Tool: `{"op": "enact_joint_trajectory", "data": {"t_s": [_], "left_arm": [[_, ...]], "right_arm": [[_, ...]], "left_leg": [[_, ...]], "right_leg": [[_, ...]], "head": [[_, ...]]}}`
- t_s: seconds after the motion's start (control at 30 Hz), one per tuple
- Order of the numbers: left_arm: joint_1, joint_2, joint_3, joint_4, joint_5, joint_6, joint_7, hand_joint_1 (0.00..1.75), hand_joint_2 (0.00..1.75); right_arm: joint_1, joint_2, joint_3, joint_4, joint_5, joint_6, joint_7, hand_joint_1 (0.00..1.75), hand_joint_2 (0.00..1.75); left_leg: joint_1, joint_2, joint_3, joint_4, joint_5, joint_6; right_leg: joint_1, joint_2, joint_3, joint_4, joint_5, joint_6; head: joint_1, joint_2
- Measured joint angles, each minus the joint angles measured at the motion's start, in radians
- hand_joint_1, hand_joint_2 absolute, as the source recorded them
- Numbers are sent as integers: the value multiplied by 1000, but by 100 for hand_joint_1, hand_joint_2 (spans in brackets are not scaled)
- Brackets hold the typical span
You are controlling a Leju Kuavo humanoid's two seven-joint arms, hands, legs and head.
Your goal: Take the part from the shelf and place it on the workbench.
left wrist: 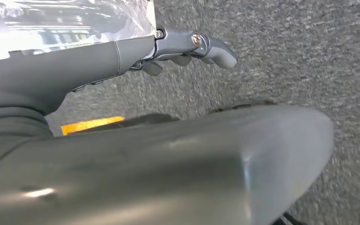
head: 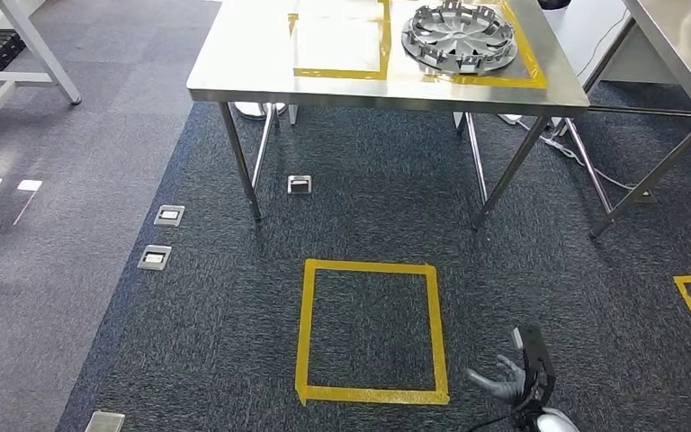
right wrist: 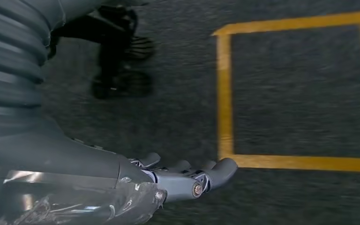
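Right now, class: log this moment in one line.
part: on workbench | left hand: empty | right hand: empty, over carpet

Dark speckled grey carpet (head: 369,216) covers the floor, meeting a lighter grey carpet strip (head: 54,270) on the left, with a yellow tape square (head: 304,324) marked on it. A shiny stainless-steel table (head: 243,54) on slim metal legs stands beyond the square, yellow tape outlines (head: 337,72) on its top. Small silver floor socket plates (head: 169,215) sit in the carpet near it, and white cables (head: 585,157) trail beneath.

a glossy brushed-metal workbench (head: 234,63) bears a matt grey plastic-looking wheel cover (head: 458,38), above rough dark carpet (head: 369,216) marked with smooth yellow tape (head: 304,324).
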Motion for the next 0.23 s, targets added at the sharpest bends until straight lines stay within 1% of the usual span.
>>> {"op": "enact_joint_trajectory", "data": {"t_s": [0.03,0.07,0.1,0.13,0.2,0.23], "left_arm": [[-2,0,0,0,0,0,2,0,175],[-6,0,0,0,0,0,2,0,175],[-8,0,0,0,0,-2,2,0,175],[-10,0,0,0,0,-4,2,0,175],[-11,1,0,0,0,-9,-1,0,175],[-11,1,-1,0,1,-10,-1,0,175]], "right_arm": [[-2,11,6,50,-1,4,13,0,175],[-7,21,11,97,-1,8,24,0,175],[-12,30,17,140,0,16,35,0,175],[-15,40,23,180,1,25,44,0,175],[-20,59,33,248,-1,44,59,0,175],[-20,63,35,263,-2,48,62,0,175]], "left_leg": [[0,2,-1,5,-4,-4],[-1,5,-2,11,-8,-9],[-2,7,-4,16,-12,-15],[-4,9,-5,20,-17,-17],[-6,11,-6,24,-21,-14],[-6,12,-6,24,-22,-11]], "right_leg": [[-1,-1,32,-66,36,-1],[0,-3,64,-129,61,-2],[1,-3,86,-176,75,-7],[2,-2,98,-202,78,-12],[4,2,100,-211,73,-21],[4,3,100,-212,73,-22]], "head": [[1,0],[3,0],[5,0],[6,0],[0,0],[-2,0]]}}
